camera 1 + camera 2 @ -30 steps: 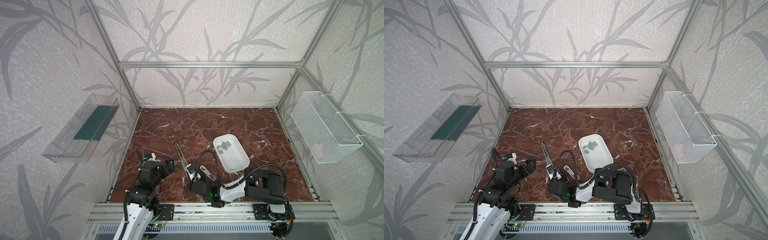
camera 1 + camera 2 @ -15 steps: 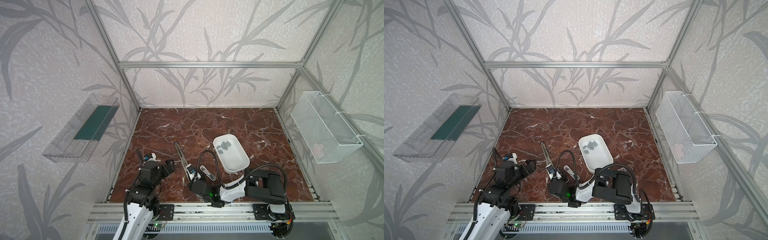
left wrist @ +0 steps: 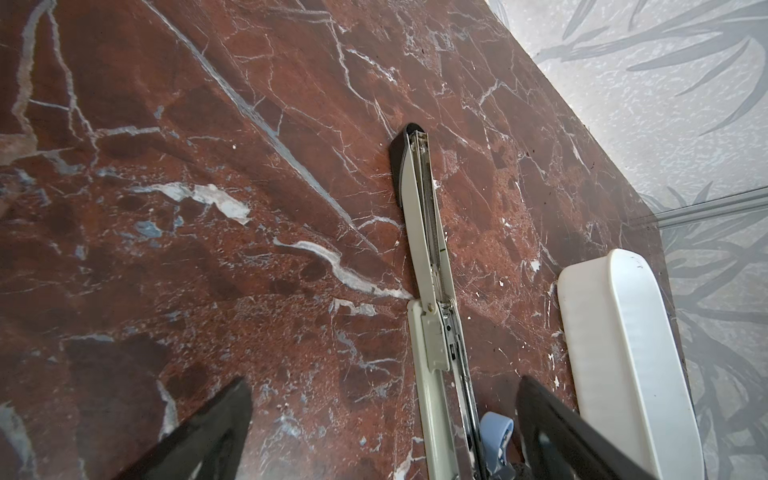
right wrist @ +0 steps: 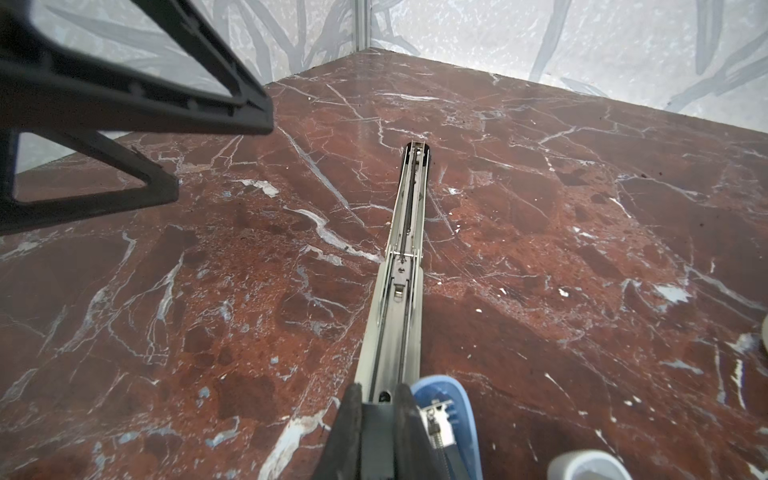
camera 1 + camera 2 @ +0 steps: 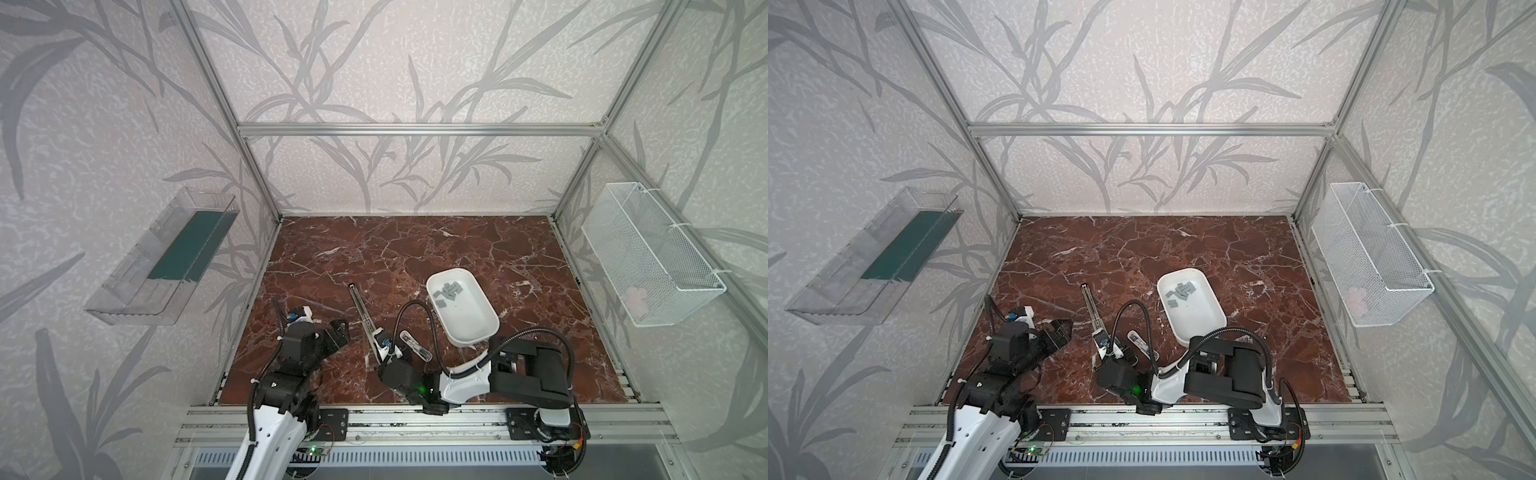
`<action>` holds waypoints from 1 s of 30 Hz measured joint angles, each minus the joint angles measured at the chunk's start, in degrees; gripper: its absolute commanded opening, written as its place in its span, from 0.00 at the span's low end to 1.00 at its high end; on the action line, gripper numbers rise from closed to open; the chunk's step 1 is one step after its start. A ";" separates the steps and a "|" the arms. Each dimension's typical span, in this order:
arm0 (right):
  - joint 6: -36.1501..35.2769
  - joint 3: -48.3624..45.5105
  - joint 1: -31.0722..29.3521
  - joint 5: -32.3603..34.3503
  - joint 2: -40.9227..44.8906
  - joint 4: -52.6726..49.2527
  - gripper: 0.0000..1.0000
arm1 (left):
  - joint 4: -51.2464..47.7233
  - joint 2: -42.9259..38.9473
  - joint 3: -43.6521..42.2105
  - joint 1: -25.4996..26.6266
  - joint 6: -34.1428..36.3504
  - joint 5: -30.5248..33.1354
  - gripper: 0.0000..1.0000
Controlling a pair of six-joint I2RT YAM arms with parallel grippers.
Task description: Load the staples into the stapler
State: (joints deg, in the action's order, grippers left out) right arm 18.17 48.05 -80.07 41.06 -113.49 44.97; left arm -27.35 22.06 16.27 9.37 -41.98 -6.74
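We judged the staples [image 5: 449,291] light, thin and brittle, strips likely to snap or skate on the smooth dish [image 5: 471,322]. They looked best pinched across the long edges, one strip at a time. They lay clustered at the dish's far end, just right of the opened stapler [image 5: 360,305] on the counter [image 5: 415,249], apart from both jaws. The right jaws were clamped on the stapler's near end, its channel facing up. The left jaws stood wide apart and empty, near the stapler's left side.

Left end effector [image 5: 340,330] wide open, low; right end effector [image 4: 377,399] clamped on stapler [image 4: 409,199], arm folded.
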 measured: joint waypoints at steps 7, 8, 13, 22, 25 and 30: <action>0.50 0.55 0.04 0.02 -0.59 -0.22 0.00 | 0.00 0.00 0.00 0.00 -0.02 -0.02 0.99; 0.57 0.66 0.07 0.02 -0.68 -0.22 0.00 | 0.00 0.00 0.00 0.00 -0.02 0.00 0.99; 1.01 0.72 0.04 0.02 -0.70 -0.28 0.00 | 0.00 0.00 0.00 0.02 -0.02 0.00 0.99; 4.37 0.72 0.02 0.35 -0.70 -1.07 0.00 | 0.00 0.00 0.00 0.02 -0.02 0.00 0.99; 5.64 0.72 -0.33 0.50 -0.55 -2.51 0.00 | 0.00 0.02 0.00 0.02 -0.02 0.00 0.99; 7.65 0.70 -0.92 0.94 0.66 -6.95 0.00 | 0.02 0.26 0.00 0.02 -0.02 0.02 0.99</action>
State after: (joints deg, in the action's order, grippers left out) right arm 25.82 48.75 -80.99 42.00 -112.84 38.02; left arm -27.33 22.33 16.27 9.39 -42.00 -6.72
